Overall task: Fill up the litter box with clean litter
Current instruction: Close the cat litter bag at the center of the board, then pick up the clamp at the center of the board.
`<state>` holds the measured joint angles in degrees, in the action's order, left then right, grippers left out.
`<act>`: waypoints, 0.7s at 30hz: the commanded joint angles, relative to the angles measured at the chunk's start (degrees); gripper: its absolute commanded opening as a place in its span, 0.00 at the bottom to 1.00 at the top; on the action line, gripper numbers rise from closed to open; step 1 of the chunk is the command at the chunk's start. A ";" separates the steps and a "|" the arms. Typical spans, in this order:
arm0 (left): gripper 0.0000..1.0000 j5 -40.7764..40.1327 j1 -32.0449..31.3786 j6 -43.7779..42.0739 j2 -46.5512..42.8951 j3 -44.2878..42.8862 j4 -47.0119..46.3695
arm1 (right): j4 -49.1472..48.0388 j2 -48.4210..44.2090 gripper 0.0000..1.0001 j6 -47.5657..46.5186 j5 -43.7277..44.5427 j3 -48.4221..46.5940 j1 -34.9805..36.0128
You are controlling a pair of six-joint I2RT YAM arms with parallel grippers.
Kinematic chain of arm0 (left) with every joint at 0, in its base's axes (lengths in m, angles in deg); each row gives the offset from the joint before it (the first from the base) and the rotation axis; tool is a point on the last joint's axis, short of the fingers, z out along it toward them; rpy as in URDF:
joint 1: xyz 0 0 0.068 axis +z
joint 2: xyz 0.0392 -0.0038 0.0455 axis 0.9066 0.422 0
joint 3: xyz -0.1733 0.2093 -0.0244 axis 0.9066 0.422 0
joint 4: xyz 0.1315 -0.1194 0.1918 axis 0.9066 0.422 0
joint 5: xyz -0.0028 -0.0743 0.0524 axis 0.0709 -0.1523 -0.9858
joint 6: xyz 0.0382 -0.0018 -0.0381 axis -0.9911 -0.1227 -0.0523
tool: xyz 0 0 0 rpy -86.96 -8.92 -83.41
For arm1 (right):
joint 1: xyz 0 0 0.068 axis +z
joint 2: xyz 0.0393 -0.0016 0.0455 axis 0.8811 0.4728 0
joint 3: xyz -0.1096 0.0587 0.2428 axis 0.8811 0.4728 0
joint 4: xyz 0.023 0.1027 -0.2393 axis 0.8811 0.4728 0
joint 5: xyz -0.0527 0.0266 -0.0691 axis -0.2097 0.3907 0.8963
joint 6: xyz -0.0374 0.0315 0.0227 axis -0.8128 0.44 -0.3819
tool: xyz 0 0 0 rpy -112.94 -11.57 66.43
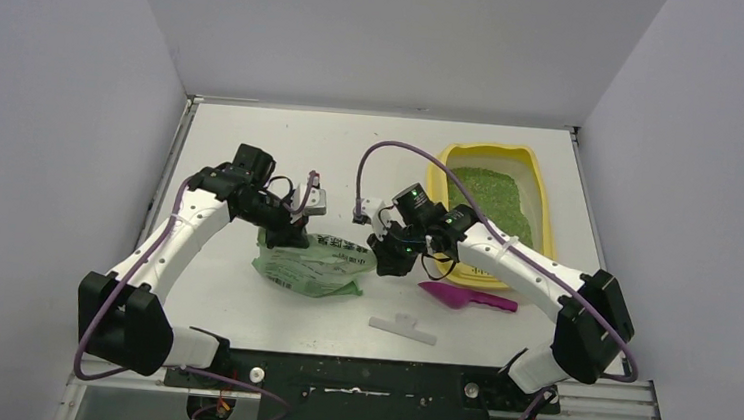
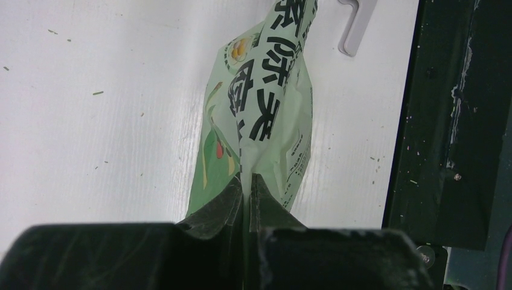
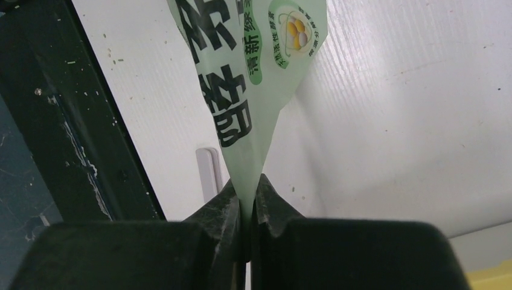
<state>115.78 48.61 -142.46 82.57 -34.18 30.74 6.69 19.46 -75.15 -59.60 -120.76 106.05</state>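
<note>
**Bag pinched at both ends**

See litter box point(image 1: 494, 151) far right on the counter point(image 1: 252, 150), clean litter point(image 1: 489, 199) inside. Left of it, green bag point(image 1: 314, 263), long axis left-right, ends pinched in closed left jaws and right jaws; right nearer the box. Belly seemingly resting on counter.

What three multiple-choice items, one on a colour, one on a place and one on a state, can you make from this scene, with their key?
1. The litter box is: A blue; B yellow; C white.
2. The magenta scoop lies: A on the table, on the near side of the box; B inside the box; C against the far wall.
3. The left gripper and the right gripper are: A both open; B only the left shut; C both shut on the green bag.
Key: 1 B, its rim is plainly yellow; 2 A, it rests on bare table nearer the arm bases than the box; 3 C, each wrist view shows bag film pinched tight.
</note>
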 commanded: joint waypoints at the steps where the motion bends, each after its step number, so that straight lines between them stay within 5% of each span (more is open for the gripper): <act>1: 0.00 -1.16 0.64 -0.95 -1.90 0.04 0.75 | -1.15 -2.82 0.00 -0.50 0.21 -0.24 -0.45; 4: 0.00 -1.51 0.60 -0.66 -2.32 0.41 0.17 | -0.26 -3.95 0.04 -0.17 2.11 0.31 -1.33; 6: 0.00 -1.49 0.60 -0.30 -2.58 0.42 -0.22 | -0.28 -5.00 0.39 2.29 4.46 0.59 -1.90; 10: 0.00 -0.68 0.47 0.45 -2.95 -0.08 -0.80 | -4.29 -10.67 0.68 10.71 9.21 3.76 -2.35; 14: 0.24 -0.78 -0.03 2.55 -3.21 -0.15 -2.39 | -11.88 -20.18 0.86 22.81 12.89 12.32 -2.35; 21: 0.41 -0.72 -1.55 4.31 -2.20 -2.48 -2.10 | -14.09 -26.84 0.87 31.28 11.79 22.88 -2.19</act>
<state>114.53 47.89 -139.55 80.97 -33.66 29.91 -3.85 -6.81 -51.19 -48.98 -101.33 103.76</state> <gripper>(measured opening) 0.389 0.896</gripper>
